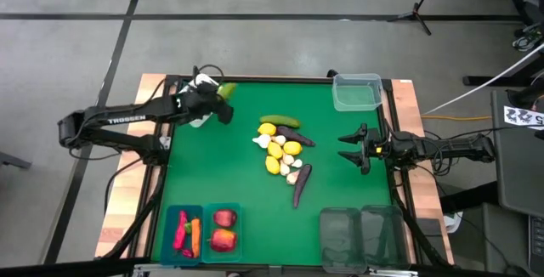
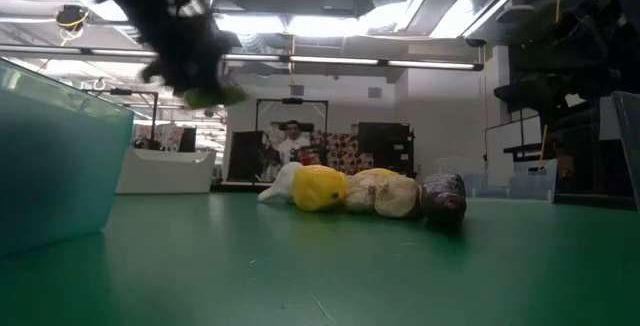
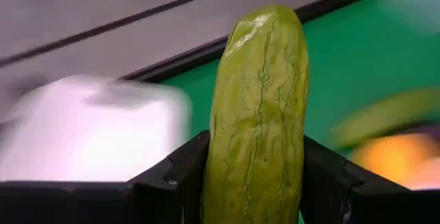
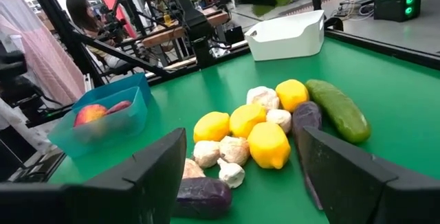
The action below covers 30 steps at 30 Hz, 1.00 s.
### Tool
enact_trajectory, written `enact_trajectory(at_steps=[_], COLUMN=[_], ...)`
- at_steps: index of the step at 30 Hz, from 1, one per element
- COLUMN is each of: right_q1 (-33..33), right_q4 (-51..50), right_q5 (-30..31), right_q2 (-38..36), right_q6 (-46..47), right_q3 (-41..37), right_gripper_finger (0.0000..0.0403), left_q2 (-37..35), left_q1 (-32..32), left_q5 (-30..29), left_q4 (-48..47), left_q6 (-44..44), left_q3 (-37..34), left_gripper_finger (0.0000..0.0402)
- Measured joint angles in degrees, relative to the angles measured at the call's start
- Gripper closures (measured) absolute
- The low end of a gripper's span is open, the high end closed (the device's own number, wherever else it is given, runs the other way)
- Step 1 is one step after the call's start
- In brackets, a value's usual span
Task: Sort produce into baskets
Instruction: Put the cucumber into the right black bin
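My left gripper [image 1: 219, 100] is shut on a green cucumber [image 3: 258, 107], raised above the table's far left, next to the white box [image 1: 200, 115]; the box also shows in the left wrist view [image 3: 89, 131]. A pile of yellow lemons [image 1: 281, 151], white garlic bulbs [image 1: 278, 140], purple eggplants [image 1: 301, 184] and another cucumber [image 1: 280, 121] lies mid-table. My right gripper [image 1: 350, 149] is open and empty, right of the pile. Two teal bins at the near left hold red peppers and a carrot [image 1: 186, 233] and apples [image 1: 223, 229]. My left gripper pinches the cucumber's lower half [image 3: 254, 183] between its two fingers, one on each long side. The cucumber sticks out forward past the fingertips, lying along the fingers. It is lifted clear of the table.
A clear tub [image 1: 357, 92] stands at the far right corner. Two dark-tinted bins [image 1: 361, 236] stand at the near right. People and equipment show in the room beyond the table.
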Motion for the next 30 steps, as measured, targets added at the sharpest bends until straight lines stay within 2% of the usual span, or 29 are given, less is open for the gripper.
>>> enact_trajectory(at_steps=[3, 6, 10, 14, 21, 24, 30], right_q1=[0.0, 0.0, 0.0, 0.0, 0.0, 0.0, 0.0], right_q4=[0.6, 3.2, 9.3, 13.8, 18.6, 20.9, 28.0], right_q5=[1.5, 3.8, 6.3, 7.4, 9.5, 9.5, 9.5], right_q2=[0.0, 0.0, 0.0, 0.0, 0.3, 2.0, 9.2], right_q6=[-0.1, -0.1, -2.3, -5.9, -7.6, -7.6, -7.6], right_q3=[0.0, -0.2, -0.2, -0.2, -0.1, -0.1, 0.1], right_gripper_finger=[0.0123, 0.0123, 0.0123, 0.0123, 0.0123, 0.0123, 0.0123], left_q2=[0.0, 0.9, 4.1, 10.3, 24.3, 30.0, 38.3], left_q1=[-3.8, -8.6, -13.7, -17.2, -20.2, -20.1, -20.1], left_q5=[5.4, 6.3, 6.3, 6.3, 6.3, 6.3, 8.1], left_q4=[15.6, 29.4, 40.8, 50.1, 73.6, 78.8, 79.4], left_q6=[1.2, 4.6, 7.8, 7.7, 10.5, 10.5, 10.6], left_q3=[0.0, 0.0, 0.0, 0.0, 0.1, 1.8, 9.1], left_gripper_finger=[0.0231, 0.0231, 0.0231, 0.0231, 0.0231, 0.0231, 0.0231])
